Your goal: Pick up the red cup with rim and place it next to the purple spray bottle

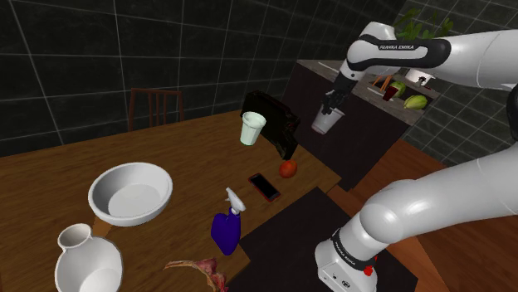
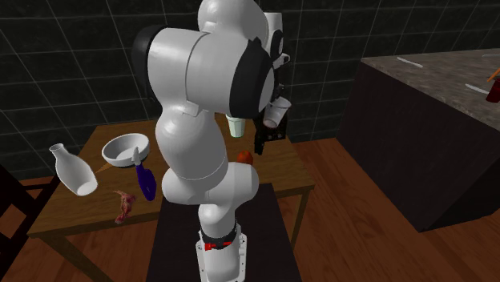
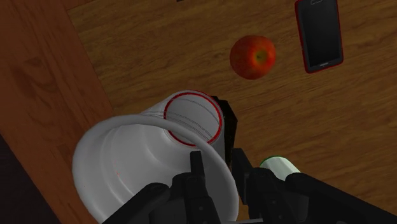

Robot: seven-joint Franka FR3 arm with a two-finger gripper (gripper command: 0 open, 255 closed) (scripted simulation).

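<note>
Closest to my wrist camera is my gripper (image 3: pixel 218 167), nearly shut, pinching the wall of the cup (image 3: pixel 140 159) at its rim, apparently one finger inside and one outside. That cup is white, with a thin red ring around its narrow base. Its wide mouth faces back toward my wrist and its base points away, down toward the table (image 3: pixel 159 44). Its long axis runs roughly along my fingers, tilted rather than upright. I hold it in the air, over the table's edge where the redder floor begins.

From the shoulder view, the wooden table carries a big white bowl (image 1: pixel 130 193) and a white jug (image 1: pixel 83 257) at its left. A black box (image 1: pixel 274 124) stands farther back. The purple spray bottle (image 1: pixel 224 231), white-nozzled, stands near the front edge, well apart from my cup. A pale green cup (image 1: pixel 252 128) shows just beside the box. A red-cased phone (image 1: pixel 265 187) and an apple (image 1: pixel 288 168) lie between bottle and cup.
</note>
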